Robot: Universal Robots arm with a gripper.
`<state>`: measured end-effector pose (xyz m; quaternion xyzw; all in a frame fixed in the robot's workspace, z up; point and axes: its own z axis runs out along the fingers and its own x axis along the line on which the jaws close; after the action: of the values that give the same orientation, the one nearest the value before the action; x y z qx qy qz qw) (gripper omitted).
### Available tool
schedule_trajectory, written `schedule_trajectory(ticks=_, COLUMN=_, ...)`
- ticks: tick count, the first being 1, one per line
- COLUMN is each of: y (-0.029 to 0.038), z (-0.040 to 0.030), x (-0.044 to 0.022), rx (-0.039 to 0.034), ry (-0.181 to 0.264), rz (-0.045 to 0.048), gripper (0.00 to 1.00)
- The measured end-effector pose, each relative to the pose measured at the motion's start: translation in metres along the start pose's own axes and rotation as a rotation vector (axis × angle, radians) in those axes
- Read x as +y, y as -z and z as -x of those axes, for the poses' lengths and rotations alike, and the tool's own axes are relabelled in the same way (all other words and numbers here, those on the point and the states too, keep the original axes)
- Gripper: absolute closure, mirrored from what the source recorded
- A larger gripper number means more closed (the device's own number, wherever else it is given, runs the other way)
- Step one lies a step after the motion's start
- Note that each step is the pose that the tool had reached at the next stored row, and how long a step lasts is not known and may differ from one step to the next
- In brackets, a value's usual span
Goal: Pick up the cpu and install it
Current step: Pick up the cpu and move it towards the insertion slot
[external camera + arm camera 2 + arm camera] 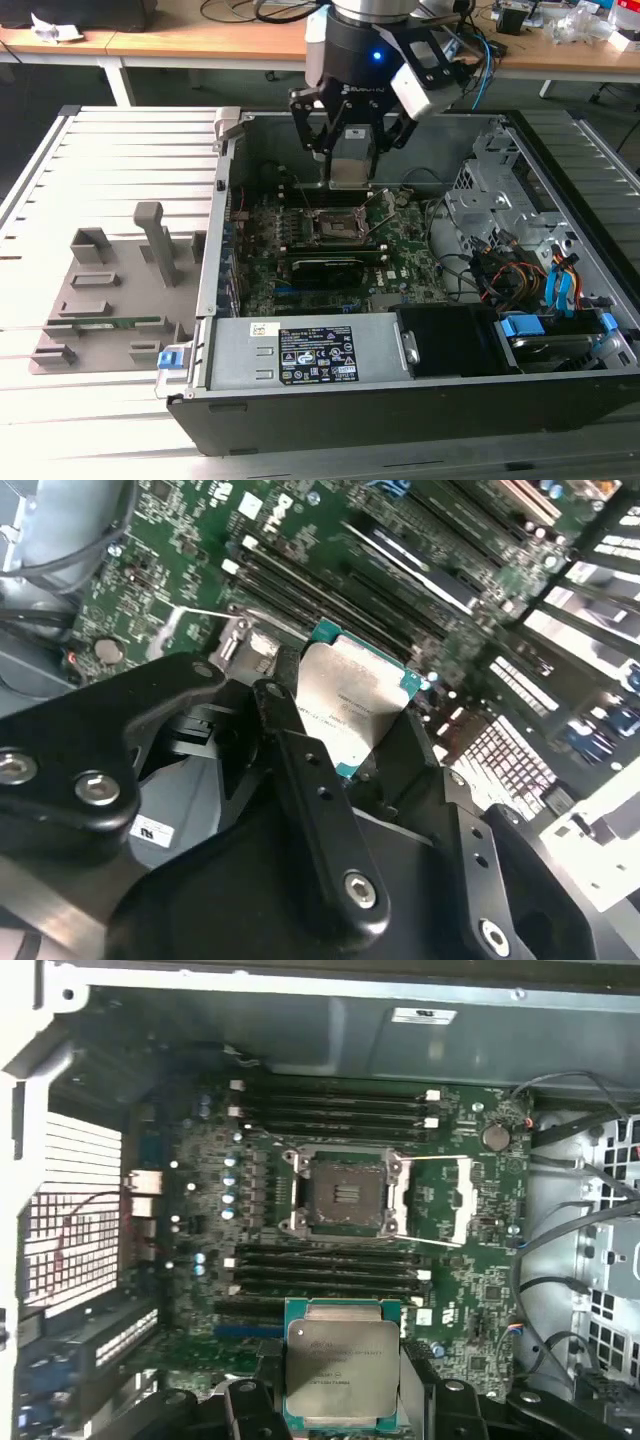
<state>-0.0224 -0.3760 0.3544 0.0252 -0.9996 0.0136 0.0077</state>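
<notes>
Pincer [352, 160] around cpu [342, 1368], seemingly above open socket [345, 1192]

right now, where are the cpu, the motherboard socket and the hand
cpu [342, 1368], first wrist view, middle of its silver metal top.
motherboard socket [345, 1193], first wrist view, centre of its dark square.
hand [350, 165], exterior view, midway between its fingertips, shut on the cpu.
</notes>
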Motion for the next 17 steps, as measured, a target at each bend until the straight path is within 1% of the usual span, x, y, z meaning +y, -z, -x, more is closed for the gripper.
schedule_trajectory(ticks=3, y=-0.0078, z=0.0148, x=0.0025, rx=0.0050, ry=0.000, rz=0.0004, gripper=0.45)
schedule_trajectory(ticks=5, y=-0.0130, z=0.0257, x=0.0068, rx=0.0084, ry=0.000, rz=0.0006, gripper=0.45)
schedule_trajectory(ticks=7, y=-0.0160, z=0.0306, x=0.0091, rx=0.0101, ry=0.000, rz=0.0007, gripper=0.45)
schedule_trajectory(ticks=9, y=-0.0193, z=0.0332, x=0.0107, rx=0.0108, ry=0.000, rz=0.0008, gripper=0.45)
schedule_trajectory(ticks=10, y=-0.0215, z=0.0335, x=0.0115, rx=0.0109, ry=0.000, rz=0.0007, gripper=0.45)
schedule_trajectory(ticks=11, y=-0.0252, z=0.0337, x=0.0122, rx=0.0110, ry=0.000, rz=0.0008, gripper=0.45)
schedule_trajectory(ticks=12, y=-0.0266, z=0.0337, x=0.0124, rx=0.0110, ry=0.000, rz=0.0007, gripper=0.45)
schedule_trajectory(ticks=17, y=-0.0268, z=0.0337, x=0.0124, rx=0.0110, ry=-0.002, rz=0.0007, gripper=0.45)
